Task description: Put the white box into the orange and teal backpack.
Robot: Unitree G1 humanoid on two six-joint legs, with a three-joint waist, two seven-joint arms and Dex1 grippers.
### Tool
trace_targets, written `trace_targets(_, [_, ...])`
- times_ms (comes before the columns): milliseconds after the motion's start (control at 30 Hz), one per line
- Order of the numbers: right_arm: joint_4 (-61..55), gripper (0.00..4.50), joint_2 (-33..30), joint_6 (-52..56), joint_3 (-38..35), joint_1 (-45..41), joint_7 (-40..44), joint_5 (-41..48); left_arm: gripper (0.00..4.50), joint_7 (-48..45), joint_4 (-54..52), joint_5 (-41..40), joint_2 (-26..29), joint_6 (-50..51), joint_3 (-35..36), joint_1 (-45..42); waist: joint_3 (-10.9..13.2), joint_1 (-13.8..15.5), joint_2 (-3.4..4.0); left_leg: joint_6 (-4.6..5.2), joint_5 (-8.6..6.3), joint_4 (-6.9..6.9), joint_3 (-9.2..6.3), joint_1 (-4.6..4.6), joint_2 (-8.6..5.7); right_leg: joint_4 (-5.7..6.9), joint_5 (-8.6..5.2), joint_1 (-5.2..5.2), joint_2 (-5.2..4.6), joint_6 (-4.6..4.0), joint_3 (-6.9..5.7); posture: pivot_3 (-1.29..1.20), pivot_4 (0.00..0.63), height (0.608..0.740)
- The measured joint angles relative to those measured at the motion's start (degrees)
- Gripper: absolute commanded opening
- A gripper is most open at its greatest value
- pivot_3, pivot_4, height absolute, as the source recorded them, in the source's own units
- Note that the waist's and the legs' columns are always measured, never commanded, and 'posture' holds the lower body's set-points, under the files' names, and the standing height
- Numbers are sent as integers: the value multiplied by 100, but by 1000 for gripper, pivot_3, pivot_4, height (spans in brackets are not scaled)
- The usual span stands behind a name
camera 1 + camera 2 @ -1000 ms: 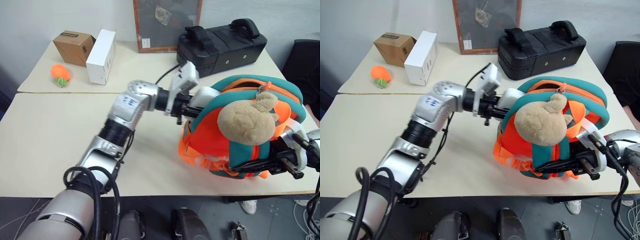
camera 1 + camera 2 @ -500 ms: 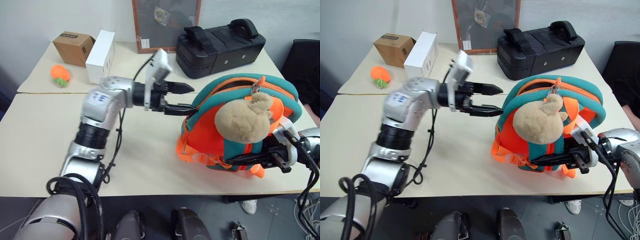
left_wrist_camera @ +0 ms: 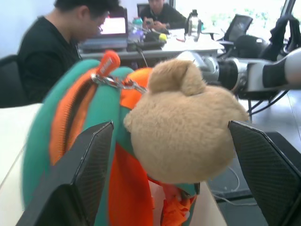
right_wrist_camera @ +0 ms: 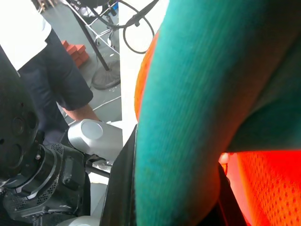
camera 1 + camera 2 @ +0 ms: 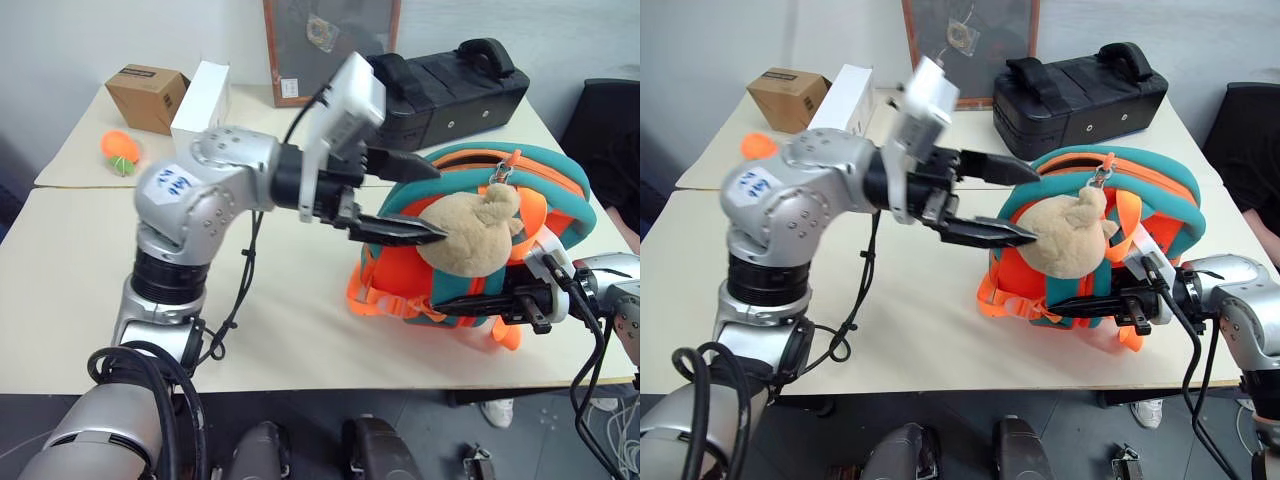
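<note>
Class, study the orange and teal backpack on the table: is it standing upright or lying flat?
Upright. The orange and teal backpack stands on the table with its teal top arch uppermost, the plush toy hanging on its front and straps at its base.

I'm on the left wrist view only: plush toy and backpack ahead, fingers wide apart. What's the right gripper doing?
Observer: The right gripper is shut on a teal strap low on the front of the orange and teal backpack.
Operator: What's behind the backpack?
Observer: A black hard case stands on the table behind it.
Operator: Anything at the far left of the table?
Observer: A white carton beside a brown box, with an orange ball nearer the robot.
</note>
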Motion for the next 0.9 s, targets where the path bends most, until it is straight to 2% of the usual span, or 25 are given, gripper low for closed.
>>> trace_targets(267, [-5,31,57,20,0,0,-124,-6,4091,-33,-14,48,-172,-177,-243,112,0,38,0,1,0,3,-1,-1,-2,-1,-1,2,-3,-1,2,0,150,740])
trace_targets(367, [-24,31,57,80,0,-2,-183,-3,3499,57,217,103,-374,-269,-292,109,0,40,0,1,0,3,-1,-1,-2,-2,-1,2,-2,-1,2,0,150,740])
trace_targets(567, [-26,31,65,107,0,-19,-241,-1,1819,141,470,83,-582,-331,-192,-66,0,34,0,1,0,2,-1,-1,-1,-3,-1,1,-1,-1,2,0,150,740])
trace_targets(667, [-27,31,95,113,0,-34,-268,-1,1177,154,477,73,-582,-326,-135,-76,0,36,0,1,0,2,-1,-1,-1,-2,-1,1,-2,-1,2,0,150,740])
trace_targets(733, [-28,31,95,114,-1,-34,-273,0,979,168,478,71,-577,-324,-104,-75,0,36,0,1,0,2,-1,-1,-2,-3,0,1,-2,-1,2,0,150,740])
trace_targets(900, [-31,31,174,120,-38,-37,-367,16,957,122,816,116,-199,-391,-1,-228,0,25,0,-2,2,3,-2,0,0,2,0,-1,1,-2,1,0,150,740])
